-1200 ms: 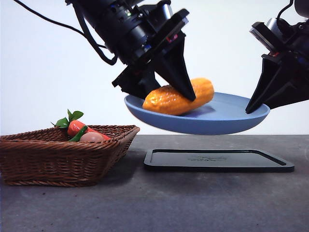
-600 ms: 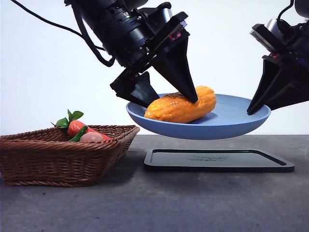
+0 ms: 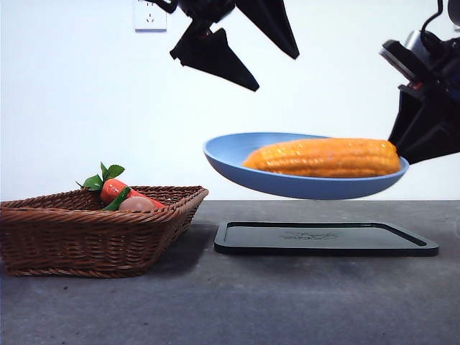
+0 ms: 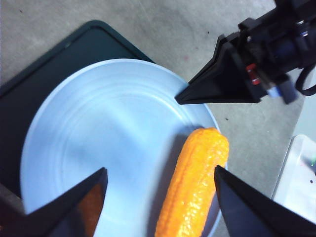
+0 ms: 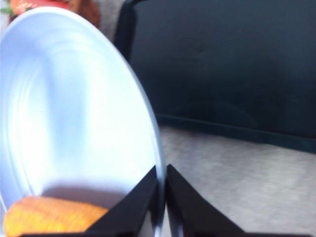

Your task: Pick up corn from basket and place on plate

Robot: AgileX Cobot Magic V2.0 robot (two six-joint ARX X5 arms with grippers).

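Above the black tray (image 3: 325,239), corn (image 3: 323,157) lies on the blue plate (image 3: 237,154).
I keep right tool (image 5: 162,197) clamped on the rim, level; left tool (image 3: 251,50), wide, lifts clear.

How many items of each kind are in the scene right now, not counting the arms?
Corn: 1
Carrot: 1
Egg-shaped item: 1
Green pepper: 1
Blue plate: 1
Wicker basket: 1
Black tray: 1
Total: 7
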